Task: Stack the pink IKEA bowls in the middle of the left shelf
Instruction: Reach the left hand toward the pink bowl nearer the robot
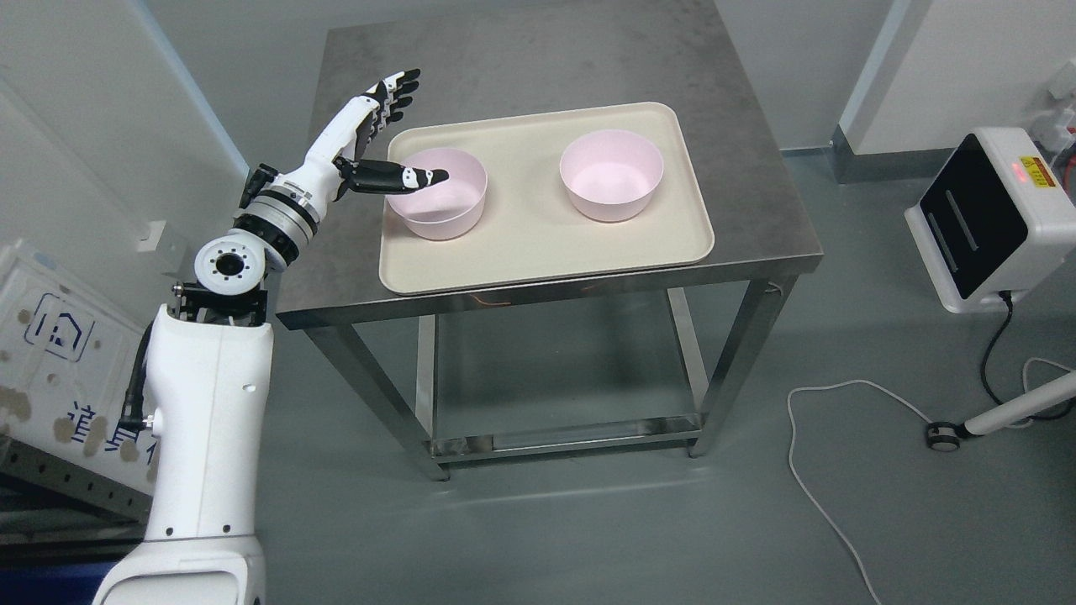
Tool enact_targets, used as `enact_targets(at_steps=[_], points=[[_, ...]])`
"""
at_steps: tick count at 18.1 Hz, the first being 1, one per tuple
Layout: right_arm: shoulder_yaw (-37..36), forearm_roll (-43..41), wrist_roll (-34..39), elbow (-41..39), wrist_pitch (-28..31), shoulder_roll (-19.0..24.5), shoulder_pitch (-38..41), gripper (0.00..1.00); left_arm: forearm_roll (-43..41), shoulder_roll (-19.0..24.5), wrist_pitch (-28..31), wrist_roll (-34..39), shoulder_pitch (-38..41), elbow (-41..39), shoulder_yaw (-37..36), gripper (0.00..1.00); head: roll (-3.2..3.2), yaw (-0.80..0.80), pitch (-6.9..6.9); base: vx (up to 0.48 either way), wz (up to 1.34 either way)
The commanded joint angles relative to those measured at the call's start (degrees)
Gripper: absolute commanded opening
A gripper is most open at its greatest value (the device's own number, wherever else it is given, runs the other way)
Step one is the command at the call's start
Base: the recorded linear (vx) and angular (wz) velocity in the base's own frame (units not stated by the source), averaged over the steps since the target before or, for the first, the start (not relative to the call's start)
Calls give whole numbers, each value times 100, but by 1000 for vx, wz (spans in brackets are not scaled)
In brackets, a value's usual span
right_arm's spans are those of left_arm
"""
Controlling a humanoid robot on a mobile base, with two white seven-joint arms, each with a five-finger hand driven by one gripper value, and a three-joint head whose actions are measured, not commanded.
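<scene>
Two pink bowls stand upright on a beige tray on a steel table. The left bowl is near the tray's left edge; the right bowl sits apart from it toward the tray's right. My left hand is at the left bowl's left side, open. Its thumb reaches over the bowl's rim, and the other fingers are spread beyond the tray's far left corner. The hand holds nothing. My right arm does not show.
The steel table has an open lower frame and bare metal around the tray. A white machine with a cable stands on the floor at the right. A printed panel leans at the left, beside my arm.
</scene>
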Motion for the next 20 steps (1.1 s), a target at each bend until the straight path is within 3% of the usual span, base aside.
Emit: enact_targets(at_steps=[1,9,13,20], points=[[-62,44,-1,0,3,-100,0,100,-135,8,264,-153,-415,727,-808,87,0,0,0,0,0],[-62,44,8,0,3,-100,0,100,-1206,-282,80,-118,-1269,1932,-1036,84,0,0,3,-4,0],[-62,44,8,0,3,-100,0,100,-1620,-203,-377,-109,-1242,2178,-1019,78,0,0,3,0,0],[-61,44,-1,0,3,-100,0,100,-1629,131,-518,-92,-1242,2345,-922,70,0,0,2,0,0]])
